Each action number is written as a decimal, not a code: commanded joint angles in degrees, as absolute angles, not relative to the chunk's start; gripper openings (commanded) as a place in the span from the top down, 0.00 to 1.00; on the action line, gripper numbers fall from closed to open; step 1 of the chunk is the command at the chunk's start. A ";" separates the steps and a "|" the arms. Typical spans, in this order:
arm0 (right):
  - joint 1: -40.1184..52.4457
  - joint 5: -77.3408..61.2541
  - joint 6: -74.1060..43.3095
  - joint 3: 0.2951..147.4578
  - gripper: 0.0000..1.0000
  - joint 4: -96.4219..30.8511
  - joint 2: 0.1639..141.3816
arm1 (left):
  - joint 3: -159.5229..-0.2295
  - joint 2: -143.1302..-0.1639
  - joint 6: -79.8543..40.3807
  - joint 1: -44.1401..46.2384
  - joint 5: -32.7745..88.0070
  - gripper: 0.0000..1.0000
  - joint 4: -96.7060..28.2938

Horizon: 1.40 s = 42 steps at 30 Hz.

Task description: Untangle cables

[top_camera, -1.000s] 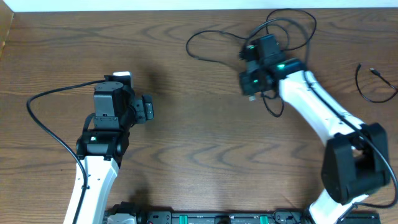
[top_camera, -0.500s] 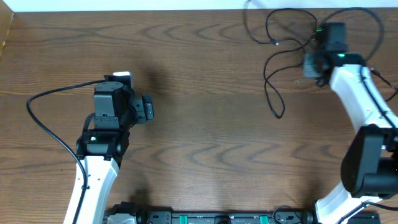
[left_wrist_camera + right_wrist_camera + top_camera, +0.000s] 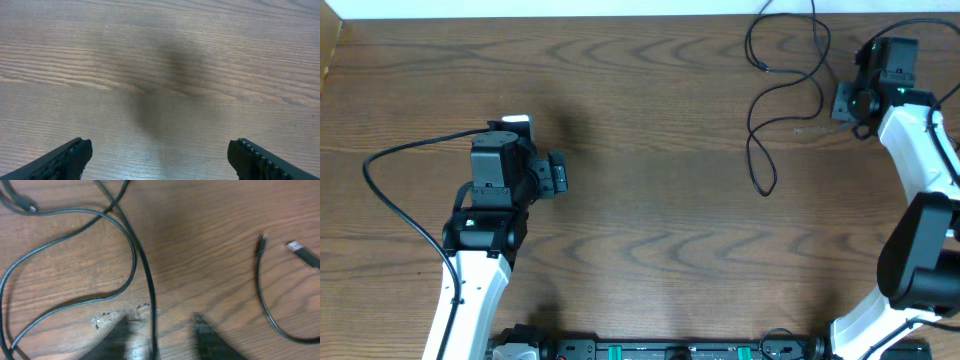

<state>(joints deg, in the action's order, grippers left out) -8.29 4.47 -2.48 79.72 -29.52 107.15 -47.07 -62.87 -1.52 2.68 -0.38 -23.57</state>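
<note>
Left fingers [image 3: 65, 159] spread wide above the brown wood-grain bench [image 3: 160, 60], right fingers [image 3: 212, 337] blurred yet parted with a thin black cable [image 3: 145, 270] running between them over a scuffed patch [image 3: 102, 315].

Brown wood-grain table [image 3: 650, 250], small dark scuff marks [image 3: 105, 314] on it, white strip [image 3: 520, 8] beyond far edge

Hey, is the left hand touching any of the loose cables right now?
Apart. The left wrist view shows the left hand open over bare table alone; overhead, the cables lie far off beside the right arm.
</note>
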 commanded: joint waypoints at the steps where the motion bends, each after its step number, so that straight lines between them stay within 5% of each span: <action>1: -7.64 3.84 -4.05 79.79 0.22 -29.63 110.63 | -47.05 -62.48 -1.80 2.42 -1.13 0.08 -23.55; 5: -7.27 2.52 -6.20 79.79 0.10 -30.63 112.88 | -47.05 -62.48 -1.80 2.42 -1.13 0.08 -23.55; 15: -4.64 -7.99 -5.45 79.79 0.04 -35.16 113.47 | -47.05 -62.48 -1.80 2.42 -1.13 0.08 -23.55; 42: 8.47 -10.87 5.48 79.81 0.05 -52.23 112.95 | -47.05 -62.48 -1.80 2.42 -1.13 0.08 -23.55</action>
